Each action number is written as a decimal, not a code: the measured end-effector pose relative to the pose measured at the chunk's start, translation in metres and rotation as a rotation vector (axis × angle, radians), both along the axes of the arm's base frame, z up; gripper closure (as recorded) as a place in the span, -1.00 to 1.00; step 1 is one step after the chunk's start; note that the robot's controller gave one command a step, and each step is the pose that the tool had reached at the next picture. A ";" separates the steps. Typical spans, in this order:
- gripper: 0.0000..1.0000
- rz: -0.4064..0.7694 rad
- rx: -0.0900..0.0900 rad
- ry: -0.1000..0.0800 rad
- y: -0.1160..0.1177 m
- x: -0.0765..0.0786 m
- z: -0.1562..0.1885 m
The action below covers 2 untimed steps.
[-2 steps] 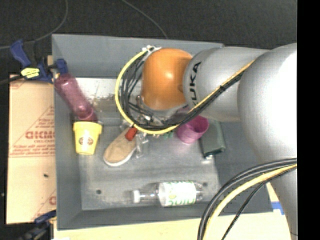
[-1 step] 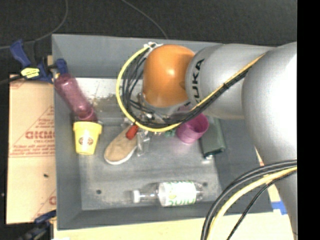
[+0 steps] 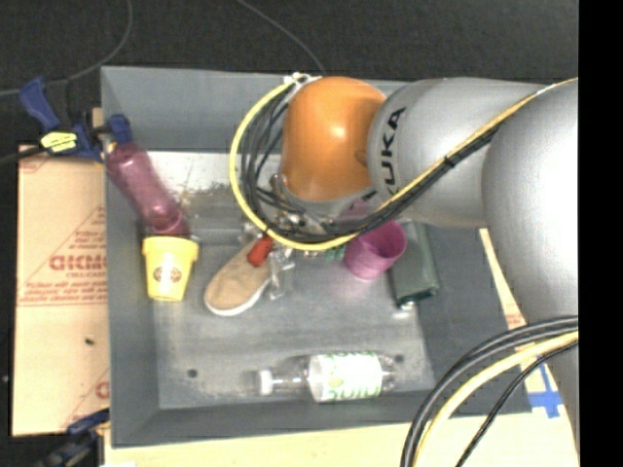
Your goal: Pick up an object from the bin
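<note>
My gripper (image 3: 280, 269) hangs under the arm's wrist in the middle of the bin, right at the heel end of a small beige shoe (image 3: 234, 288) that lies on its side. A small red thing (image 3: 258, 252) sits against the shoe's opening, just left of the gripper; whether it belongs to the shoe I cannot tell. A purple cup (image 3: 374, 250) lies on its side just right of the gripper, partly under the arm.
A yellow cup (image 3: 168, 267) lies on its side left of the shoe, with a pink bottle (image 3: 144, 190) slanting behind it. A dark green flat thing (image 3: 416, 270) lies right of the purple cup. A clear bottle with a green label (image 3: 331, 377) lies near the front wall.
</note>
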State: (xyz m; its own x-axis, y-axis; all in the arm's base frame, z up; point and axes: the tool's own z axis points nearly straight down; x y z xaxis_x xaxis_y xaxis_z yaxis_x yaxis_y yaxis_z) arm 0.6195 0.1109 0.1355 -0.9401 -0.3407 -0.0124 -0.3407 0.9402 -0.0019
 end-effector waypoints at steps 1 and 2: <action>1.00 -0.001 0.000 -0.001 0.000 0.000 0.018; 1.00 -0.002 0.000 -0.005 0.000 0.001 0.033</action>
